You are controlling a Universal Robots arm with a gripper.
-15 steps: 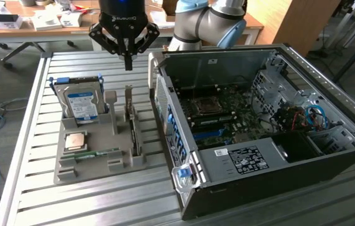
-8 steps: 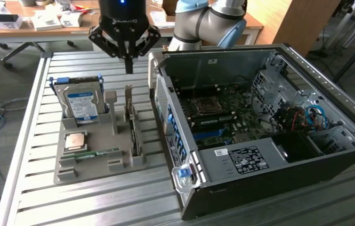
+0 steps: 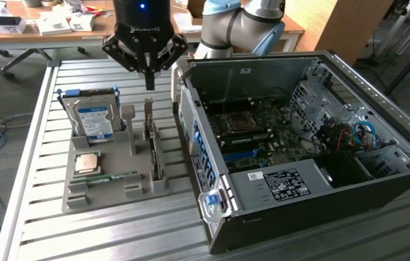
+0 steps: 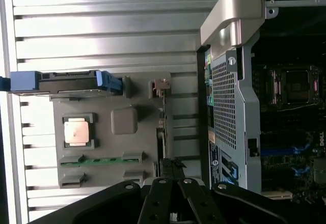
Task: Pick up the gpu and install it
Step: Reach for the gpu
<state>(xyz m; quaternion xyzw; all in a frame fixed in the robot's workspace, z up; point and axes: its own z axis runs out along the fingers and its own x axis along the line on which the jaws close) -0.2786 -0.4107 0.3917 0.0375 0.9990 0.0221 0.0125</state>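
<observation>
The gpu point(image 3: 150, 142) stands on its edge in a slot of the grey holder tray point(image 3: 136, 190), its silver bracket end pointing up toward the far side. In the wrist view the gpu point(image 4: 163, 124) appears edge-on as a thin dark strip, with its bracket at the tray's end. My gripper point(image 3: 149, 82) hangs just above the card's bracket end, fingers pressed together and pointing down, holding nothing and apart from the card. The gripper point(image 4: 172, 169) sits directly over the card's line in the wrist view.
The tray also holds a blue-labelled hard drive point(image 3: 92, 117), a CPU chip point(image 3: 87, 162) and a green memory stick point(image 3: 111, 176). An open computer case point(image 3: 299, 136) with its motherboard exposed lies at the exterior view's right, close to the tray. All rest on a slatted metal table point(image 3: 103, 234).
</observation>
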